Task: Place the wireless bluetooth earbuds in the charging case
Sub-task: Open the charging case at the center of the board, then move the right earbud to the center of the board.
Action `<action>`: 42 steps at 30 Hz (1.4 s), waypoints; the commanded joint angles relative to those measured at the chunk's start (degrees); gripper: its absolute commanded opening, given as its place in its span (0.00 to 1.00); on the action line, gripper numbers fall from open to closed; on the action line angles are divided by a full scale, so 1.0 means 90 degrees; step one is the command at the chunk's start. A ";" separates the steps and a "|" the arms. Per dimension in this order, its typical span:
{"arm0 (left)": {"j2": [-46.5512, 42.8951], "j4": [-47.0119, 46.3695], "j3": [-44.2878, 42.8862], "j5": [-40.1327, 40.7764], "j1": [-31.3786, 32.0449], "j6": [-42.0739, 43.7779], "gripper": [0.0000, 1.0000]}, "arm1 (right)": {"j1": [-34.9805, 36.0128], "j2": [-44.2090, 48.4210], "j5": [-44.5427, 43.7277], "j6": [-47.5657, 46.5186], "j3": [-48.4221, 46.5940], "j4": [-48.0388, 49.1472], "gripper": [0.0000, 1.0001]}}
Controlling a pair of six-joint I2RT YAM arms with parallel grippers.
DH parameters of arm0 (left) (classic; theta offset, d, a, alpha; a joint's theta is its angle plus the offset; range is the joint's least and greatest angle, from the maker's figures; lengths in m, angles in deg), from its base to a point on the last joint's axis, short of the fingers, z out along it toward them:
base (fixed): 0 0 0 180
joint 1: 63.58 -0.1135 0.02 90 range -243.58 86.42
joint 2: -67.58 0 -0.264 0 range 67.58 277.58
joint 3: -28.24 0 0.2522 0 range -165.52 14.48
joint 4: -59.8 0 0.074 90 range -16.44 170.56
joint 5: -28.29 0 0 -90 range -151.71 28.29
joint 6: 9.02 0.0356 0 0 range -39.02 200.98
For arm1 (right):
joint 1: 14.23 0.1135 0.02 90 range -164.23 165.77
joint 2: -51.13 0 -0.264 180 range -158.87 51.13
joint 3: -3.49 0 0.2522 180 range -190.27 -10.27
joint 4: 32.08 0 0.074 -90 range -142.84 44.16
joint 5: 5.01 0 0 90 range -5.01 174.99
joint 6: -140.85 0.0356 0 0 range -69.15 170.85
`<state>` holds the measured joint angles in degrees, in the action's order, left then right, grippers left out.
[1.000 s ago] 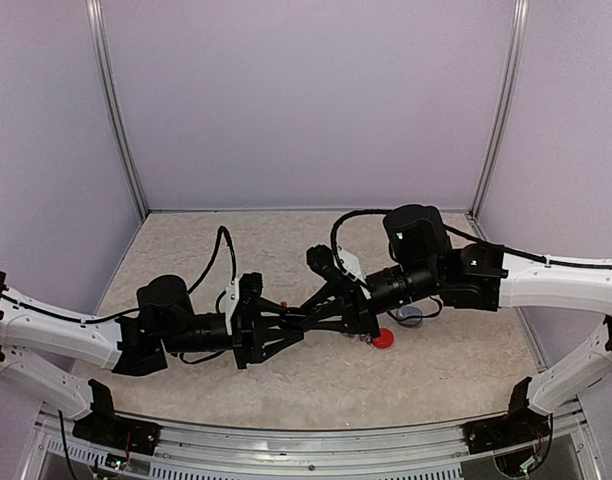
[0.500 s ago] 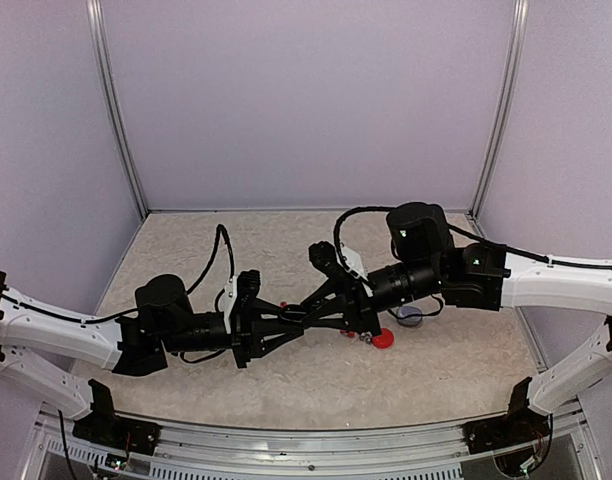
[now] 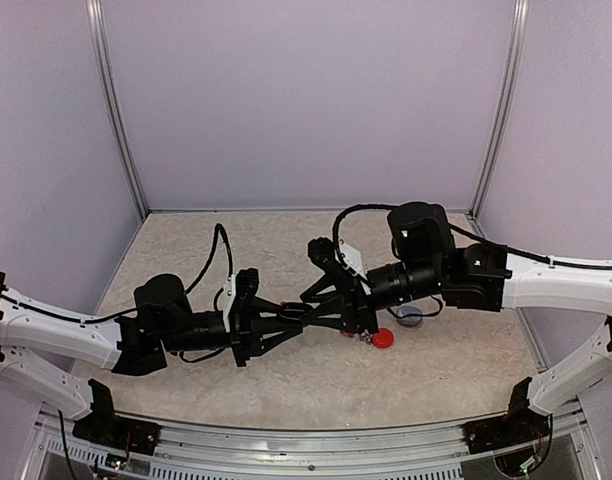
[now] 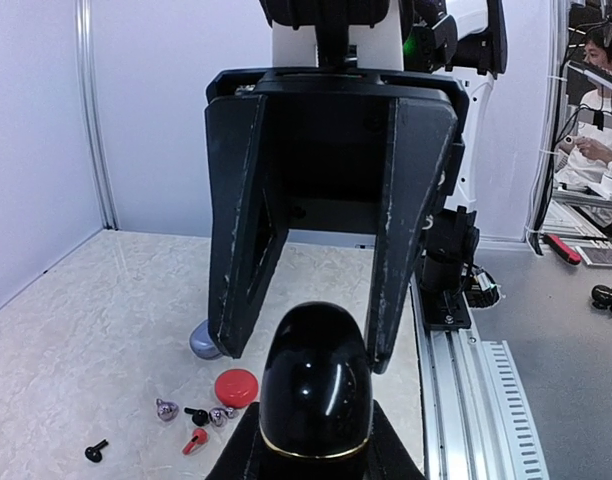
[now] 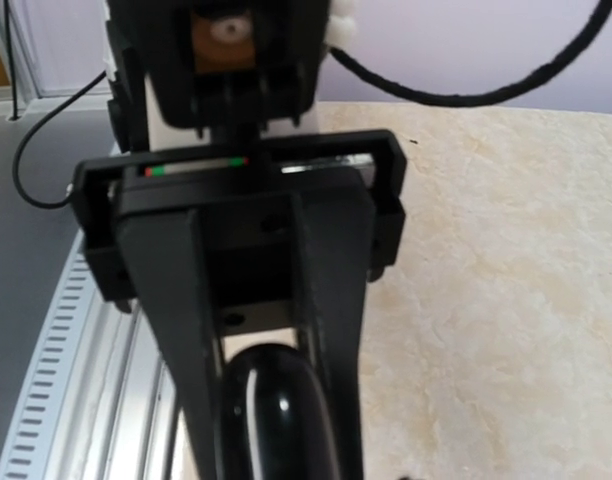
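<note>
Since only the left end effector (image 3: 286, 323) clenches the slick black case (image 4: 316, 385), with the right end effector (image 4: 304, 350) released astride it, a nudge could twist it free; the earbuds (image 4: 167, 408) lie on the worktop (image 4: 86, 330), lower left of the left wrist view.

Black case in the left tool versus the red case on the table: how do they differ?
The black case is gripped in the left tool, off the table; the red case lies flat on it. The black case stands on end, tall and domed; the red case shows as a low disc. The black case is glossy with a gold seam; the red case looks plain and matte. Both are rounded.
</note>
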<state>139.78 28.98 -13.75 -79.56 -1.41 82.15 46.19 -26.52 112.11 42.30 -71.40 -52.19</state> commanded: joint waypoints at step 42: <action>-0.0300 -0.0237 0.0207 -0.0213 0.0000 0.0130 0.07 | -0.0357 -0.0055 -0.0434 0.0304 -0.0293 0.0202 0.44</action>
<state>137.97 28.06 -11.80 -80.59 -1.76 81.95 44.01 -26.50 111.67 43.43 -71.79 -50.31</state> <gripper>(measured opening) 0.236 0.453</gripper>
